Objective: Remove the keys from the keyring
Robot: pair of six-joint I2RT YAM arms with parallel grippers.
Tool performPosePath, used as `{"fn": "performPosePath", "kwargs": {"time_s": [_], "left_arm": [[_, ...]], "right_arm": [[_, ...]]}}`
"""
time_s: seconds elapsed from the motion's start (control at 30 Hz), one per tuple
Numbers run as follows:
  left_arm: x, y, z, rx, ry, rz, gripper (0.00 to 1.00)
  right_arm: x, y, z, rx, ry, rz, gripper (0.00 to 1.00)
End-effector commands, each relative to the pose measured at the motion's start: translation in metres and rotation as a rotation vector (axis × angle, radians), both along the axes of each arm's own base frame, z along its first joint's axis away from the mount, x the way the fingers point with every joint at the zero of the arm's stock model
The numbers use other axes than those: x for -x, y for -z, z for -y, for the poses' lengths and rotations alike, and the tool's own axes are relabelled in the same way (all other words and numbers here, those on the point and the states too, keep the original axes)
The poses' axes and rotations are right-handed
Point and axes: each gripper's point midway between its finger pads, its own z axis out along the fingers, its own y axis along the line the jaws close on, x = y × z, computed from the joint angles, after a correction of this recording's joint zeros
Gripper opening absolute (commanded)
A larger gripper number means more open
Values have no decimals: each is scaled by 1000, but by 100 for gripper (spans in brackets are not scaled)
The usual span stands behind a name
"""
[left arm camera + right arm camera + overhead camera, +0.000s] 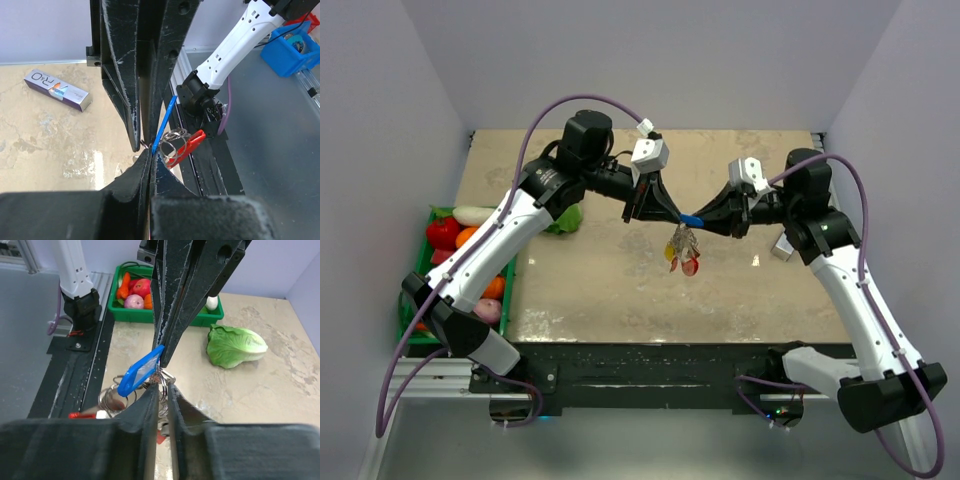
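Right wrist: left gripper (161, 358) clamps blue tag (140, 372); right gripper (161, 388) nearly closed at keyring (118, 384), hold unclear; slipping pinch could drop keys (683, 250).

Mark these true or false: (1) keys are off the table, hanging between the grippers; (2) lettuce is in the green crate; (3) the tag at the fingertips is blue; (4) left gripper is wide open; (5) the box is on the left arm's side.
1. The keys hang between the left gripper and the right gripper, above the table. True.
2. The lettuce is in the green crate. False: it lies on the table beside the crate.
3. The tag at the fingertips is the blue tag. True.
4. The left gripper is wide open. False: it is shut, pinching the keyring.
5. The box is on the left arm's side. False: it lies near the right arm.
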Motion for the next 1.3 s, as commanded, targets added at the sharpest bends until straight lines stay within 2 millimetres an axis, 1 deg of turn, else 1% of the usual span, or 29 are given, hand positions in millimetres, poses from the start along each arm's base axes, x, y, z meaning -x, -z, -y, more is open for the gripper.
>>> {"fn": "performPosePath", "kwargs": {"time_s": [0.0,0.03,0.07,0.17,0.2,0.23,0.27,0.33,0.37,0.4,0.53,0.57,0.6,0.63,0.67,0.7,0.77,0.83,0.87,0.9,0.97,1.1,1.27], "left_arm": [[9,-36,-6,84,24,96,0],[9,-36,-6,84,24,96,0],[9,-36,-6,83,24,95,0],[9,-35,-5,84,27,93,0],[8,-36,-5,84,24,95,0],[10,-36,-6,85,26,98,0],[9,-36,-6,84,22,100,0],[9,-39,-8,85,17,115,0],[10,-39,-9,83,15,119,0],[9,-42,-9,86,11,129,0],[11,-46,-12,92,11,143,0],[10,-47,-12,93,9,143,0],[11,-48,-12,94,12,145,0],[12,-48,-13,95,14,146,0],[12,-48,-13,95,14,146,0],[12,-48,-13,96,15,150,0],[12,-49,-14,98,17,154,0],[12,-50,-13,100,17,160,0],[12,-51,-14,101,18,162,0],[12,-53,-14,104,16,166,0],[9,-53,-13,104,10,177,0],[3,-52,-11,100,-7,191,0],[0,-50,-6,105,-1,182,0]], "right_arm": [[7,-13,-3,-25,-55,26,5],[9,-14,-4,-30,-65,25,1],[9,-17,-5,-38,-68,25,0],[11,-20,-5,-50,-67,19,0],[9,-17,-5,-50,-61,9,0],[13,-20,-4,-57,-62,15,0],[12,-24,-4,-68,-50,19,0],[11,-23,-1,-77,-29,8,0],[13,-29,0,-93,-29,11,0],[11,-27,3,-98,-20,-6,0],[7,-33,5,-146,2,-54,0],[6,-42,5,-173,-1,1,0],[5,-39,6,-189,9,-90,0],[4,-43,6,-212,14,-105,0],[7,-58,7,-258,3,-15,0],[6,-54,8,-280,10,-131,0],[6,-63,9,-323,8,-121,0],[4,-63,9,-334,14,-156,0],[4,-67,9,-352,18,-140,0],[6,-67,9,-362,14,-170,0],[10,-75,11,-398,8,-179,0],[12,-87,13,-459,13,-200,0],[6,-93,14,-497,24,-220,0]]}}
